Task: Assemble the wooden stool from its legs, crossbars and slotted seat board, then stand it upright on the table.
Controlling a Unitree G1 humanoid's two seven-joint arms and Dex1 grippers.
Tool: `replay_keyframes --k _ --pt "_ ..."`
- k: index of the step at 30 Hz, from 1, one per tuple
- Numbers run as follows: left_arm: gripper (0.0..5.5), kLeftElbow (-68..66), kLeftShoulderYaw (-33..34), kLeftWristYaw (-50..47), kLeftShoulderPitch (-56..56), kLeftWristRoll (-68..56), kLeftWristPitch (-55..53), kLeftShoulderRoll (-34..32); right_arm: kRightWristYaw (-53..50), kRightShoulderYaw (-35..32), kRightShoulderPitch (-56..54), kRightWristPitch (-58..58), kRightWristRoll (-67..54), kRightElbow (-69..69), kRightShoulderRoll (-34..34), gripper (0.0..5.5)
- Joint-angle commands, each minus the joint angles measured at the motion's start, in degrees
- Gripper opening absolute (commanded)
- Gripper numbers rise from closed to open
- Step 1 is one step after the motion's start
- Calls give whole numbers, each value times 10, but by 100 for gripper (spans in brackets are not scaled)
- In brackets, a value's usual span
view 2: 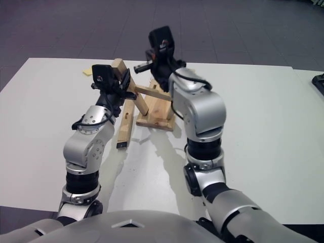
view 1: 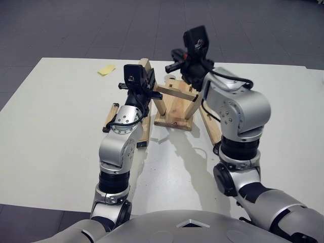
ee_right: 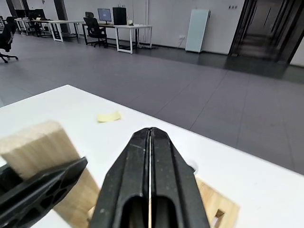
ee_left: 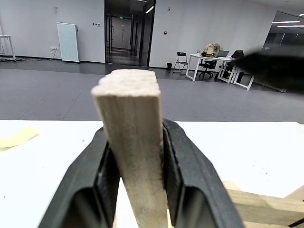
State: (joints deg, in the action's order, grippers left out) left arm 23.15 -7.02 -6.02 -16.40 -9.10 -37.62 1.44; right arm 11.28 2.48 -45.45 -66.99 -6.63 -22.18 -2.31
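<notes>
My L claw (ee_left: 134,142) clenched on tilted wooden leg (ee_left: 127,104), just left of seat board (view 1: 174,115) lying flat on table (view 1: 61,126) centre, crossbar (view 1: 177,91) above board, my R claw (ee_right: 150,156) closed on nothing, over board's far side, yellow note (view 1: 106,70) far left.

Left end effector (ee_left: 135,137) clamps a leg (ee_left: 128,104); right end effector (ee_right: 150,132) (farther forward) is closed, fingers together.

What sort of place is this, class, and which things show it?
Probably an open-plan office or lab: desks with monitors, office chairs on a wide grey floor, and a white worktable where the left hand grips a wooden leg.
</notes>
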Motion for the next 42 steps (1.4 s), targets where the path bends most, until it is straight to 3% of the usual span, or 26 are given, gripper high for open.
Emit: replay_keyframes --k 1,6,9,18,25,31,33,35,38,42 --pt "109 -71 12 -6 68 0 -115 -2 16 12 7 -47 -36 -11 10 0" --pt "104 -47 37 -2 53 -36 -130 26 -14 65 101 -121 -36 63 71 0" --pt "102 -30 50 7 50 -64 -142 41 -31 103 123 -109 -20 127 73 0" --pt "102 -2 27 20 36 -64 -166 31 -44 83 134 -130 -20 169 84 0" --pt "103 22 -65 40 4 -18 -160 -24 -83 -46 139 -202 -19 219 138 0" --pt "105 5 -62 32 -8 -13 -159 -15 -118 -199 111 -254 -53 262 219 0" --pt "105 8 -54 29 -17 -18 -165 -9 -138 -217 110 -255 -73 274 232 0" --pt "105 14 -48 27 -24 -23 -173 -4 -152 -184 132 -255 -104 255 226 0" --pt "105 18 -40 24 -24 -28 -178 4 -150 -78 138 -255 -128 192 176 0" --pt "105 15 -49 19 -22 -17 -180 -2 -155 -32 122 -250 -143 165 143 0"
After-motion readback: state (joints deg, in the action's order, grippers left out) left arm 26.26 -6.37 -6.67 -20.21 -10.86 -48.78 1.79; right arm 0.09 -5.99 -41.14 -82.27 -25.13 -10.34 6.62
